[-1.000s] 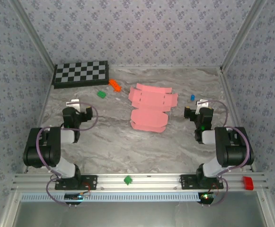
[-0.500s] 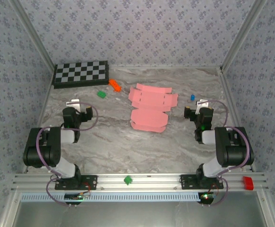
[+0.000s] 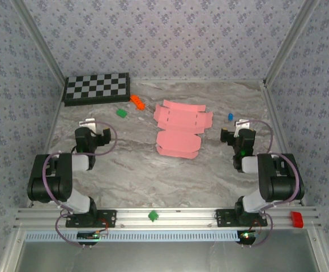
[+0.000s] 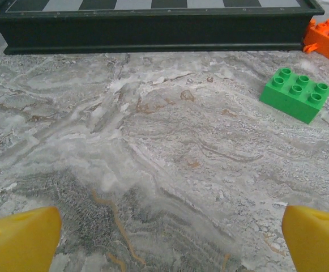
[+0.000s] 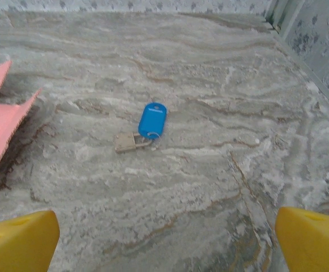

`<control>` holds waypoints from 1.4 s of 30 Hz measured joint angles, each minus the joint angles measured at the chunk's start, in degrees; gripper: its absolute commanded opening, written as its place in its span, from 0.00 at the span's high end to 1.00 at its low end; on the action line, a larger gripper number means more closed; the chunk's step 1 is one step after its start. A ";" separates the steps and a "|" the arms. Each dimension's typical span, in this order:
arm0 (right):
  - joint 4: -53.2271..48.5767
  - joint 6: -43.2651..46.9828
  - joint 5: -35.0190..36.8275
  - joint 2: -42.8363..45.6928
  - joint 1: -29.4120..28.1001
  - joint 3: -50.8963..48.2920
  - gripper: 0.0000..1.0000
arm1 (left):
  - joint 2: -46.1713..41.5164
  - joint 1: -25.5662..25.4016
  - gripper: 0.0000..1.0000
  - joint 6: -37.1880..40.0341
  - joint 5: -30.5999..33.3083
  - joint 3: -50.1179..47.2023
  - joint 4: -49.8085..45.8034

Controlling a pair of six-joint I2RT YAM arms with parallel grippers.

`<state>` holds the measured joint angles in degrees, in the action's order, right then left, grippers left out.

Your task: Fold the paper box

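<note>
Resting folded back near the bottom of the overhead frame, both arms sit low over the table (image 3: pixel 130 170), one at lower left and one at lower right, which reads as a waiting pose before any fold begins. The left gripper (image 4: pixel 164 241) has its yellow fingertips (image 4: pixel 20 238) far apart at the two lower corners of its wrist view, holding nothing, with bare marble between them. The right gripper (image 5: pixel 167 241) is spread just as wide and equally empty.

Between the arms and a little farther up, at the centre of the overhead frame, lies the paper box (image 3: pixel 178 129): a flat pink die-cut sheet with flaps spread out, its edge showing at the left border of the right wrist view. Lying midway, it seems placed so either arm can reach a flap. Whether any panel is already creased I cannot tell.

A blue key tag (image 5: pixel 152 120) lies beyond the right gripper, apart from the sheet. Farther up and left are a green brick (image 4: pixel 295 94) and an orange brick (image 4: pixel 327 35), then the checkerboard (image 3: pixel 96 88) in the upper left, all off the sheet and unlikely to hinder folding.
</note>
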<state>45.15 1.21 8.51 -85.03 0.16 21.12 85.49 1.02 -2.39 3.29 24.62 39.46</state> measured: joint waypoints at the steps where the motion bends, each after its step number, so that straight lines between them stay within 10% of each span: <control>1: -2.84 -0.35 0.37 1.49 -0.11 0.70 0.01 | -1.38 0.00 0.00 -0.04 0.20 1.09 -2.75; 10: -34.82 -9.70 1.60 9.33 -2.69 20.09 0.01 | -11.21 -4.07 0.02 -8.46 1.31 16.72 -24.96; 21: -48.89 -20.39 -3.96 9.77 -19.76 22.73 0.09 | 5.84 -23.65 0.45 -17.53 -6.21 41.13 -45.29; 36: -46.45 -30.88 -5.31 -1.73 -32.17 22.43 0.62 | 40.22 -32.54 0.99 -16.74 -17.92 79.08 -58.99; 42: -45.16 -32.50 -5.62 -7.13 -33.31 23.23 0.78 | 49.90 -32.48 1.00 -15.04 -17.44 91.45 -65.18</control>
<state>-0.01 -31.29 2.90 -92.16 -33.15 44.36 135.39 -31.46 -17.43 -14.15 116.07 -25.71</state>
